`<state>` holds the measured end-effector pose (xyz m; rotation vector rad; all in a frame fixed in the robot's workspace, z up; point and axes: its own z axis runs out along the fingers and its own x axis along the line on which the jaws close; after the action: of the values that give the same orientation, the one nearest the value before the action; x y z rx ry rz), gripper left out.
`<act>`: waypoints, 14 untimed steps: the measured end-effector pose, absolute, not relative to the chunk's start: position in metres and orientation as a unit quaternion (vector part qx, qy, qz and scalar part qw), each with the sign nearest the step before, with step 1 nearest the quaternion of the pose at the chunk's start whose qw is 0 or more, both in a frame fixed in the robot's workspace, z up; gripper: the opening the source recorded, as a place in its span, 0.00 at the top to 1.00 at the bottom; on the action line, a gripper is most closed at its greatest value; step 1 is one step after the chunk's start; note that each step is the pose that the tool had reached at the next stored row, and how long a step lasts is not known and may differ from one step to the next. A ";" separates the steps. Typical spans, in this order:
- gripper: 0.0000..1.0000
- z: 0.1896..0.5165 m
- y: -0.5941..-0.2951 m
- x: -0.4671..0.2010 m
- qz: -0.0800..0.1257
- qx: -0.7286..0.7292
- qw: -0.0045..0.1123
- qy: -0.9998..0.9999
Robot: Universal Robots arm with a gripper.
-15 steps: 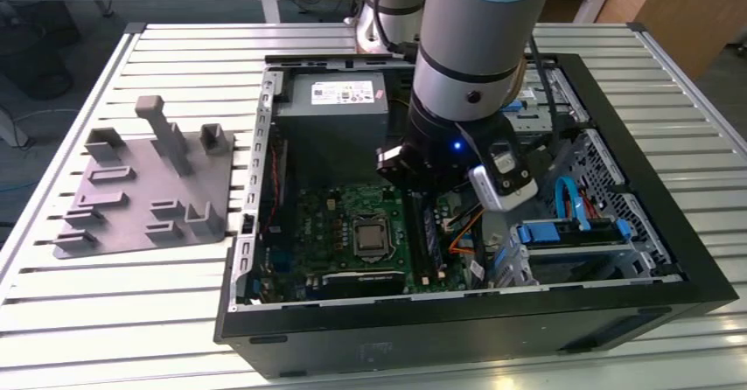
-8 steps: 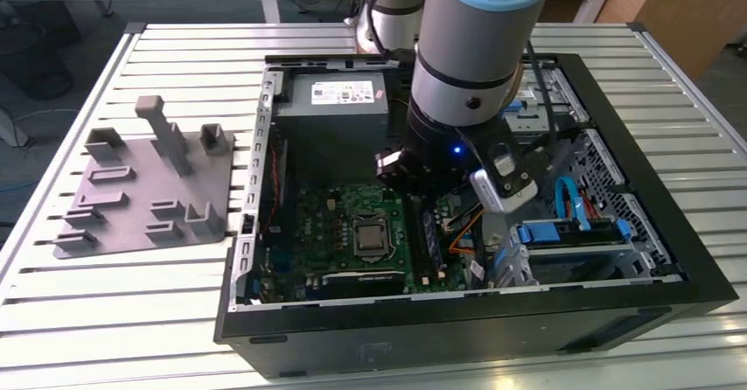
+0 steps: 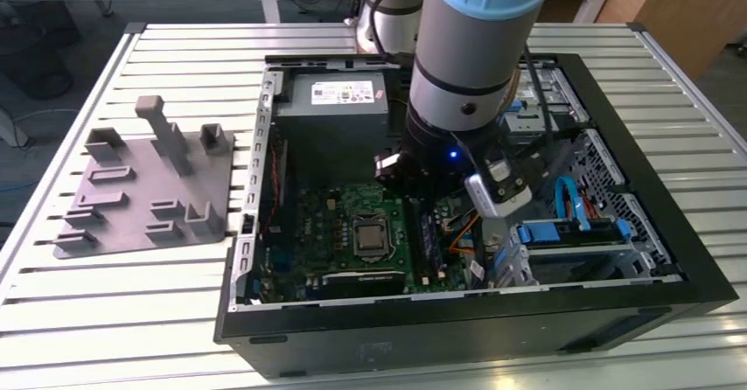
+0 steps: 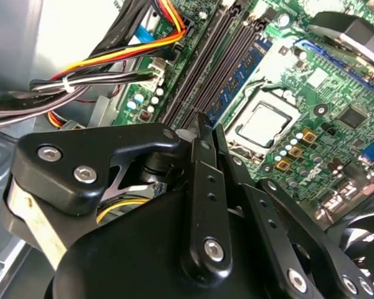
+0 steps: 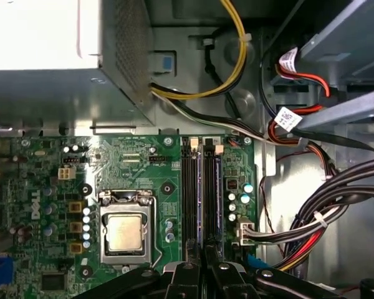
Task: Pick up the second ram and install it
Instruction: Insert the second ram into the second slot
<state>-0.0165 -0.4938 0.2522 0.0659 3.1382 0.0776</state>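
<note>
One arm [image 3: 467, 49], one gripper, one open PC case [image 3: 467, 329] lying on the slatted surface [image 3: 140, 320], and one grey tray [image 3: 152, 189] with upright posts at 9 o'clock of the case in the exterior view, well apart from the arm. The arm enters from 12 o'clock of the exterior view and stands near vertical, wrist down inside the case over the motherboard [image 3: 315, 233]. Inside the case there is one power supply [image 3: 332, 93] at 12 o'clock of the board and one CPU socket [image 3: 371, 233] mid-board. One bank of dark parallel memory slots [image 3: 426, 228] sits just at 3 o'clock of the socket, exact slot count unclear. One drive bay with blue latches [image 3: 572, 224] is at 3 o'clock of the slots. In both wrist views the gripper [image 5: 202, 249] [image 4: 207, 128] points straight down at the slot bank beside the socket [image 5: 126, 232] [image 4: 262, 124]. Its fingers [image 5: 190, 271] are drawn narrow with a thin gap, one on each side of the second ram [image 5: 202, 193] [image 4: 243, 67]. That ram is one bluish stick standing on edge in the slot bank, in line with the slots, and the gripper is closed on its top edge. How deep the stick sits in its slot cannot be told. Whether a neighbouring slot holds another stick cannot be told either. One bundle of yellow, red and black wires [image 4: 112, 62] runs next to the slot bank on the side away from the socket.
</note>
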 end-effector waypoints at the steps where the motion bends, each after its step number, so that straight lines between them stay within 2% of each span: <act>1: 0.86 0.252 -0.494 -0.017 0.025 0.027 0.001 0.999; 14: 0.86 0.249 -0.494 -0.017 0.024 0.032 0.001 0.999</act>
<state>-0.0166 -0.4938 0.2492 0.0994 3.1369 0.0759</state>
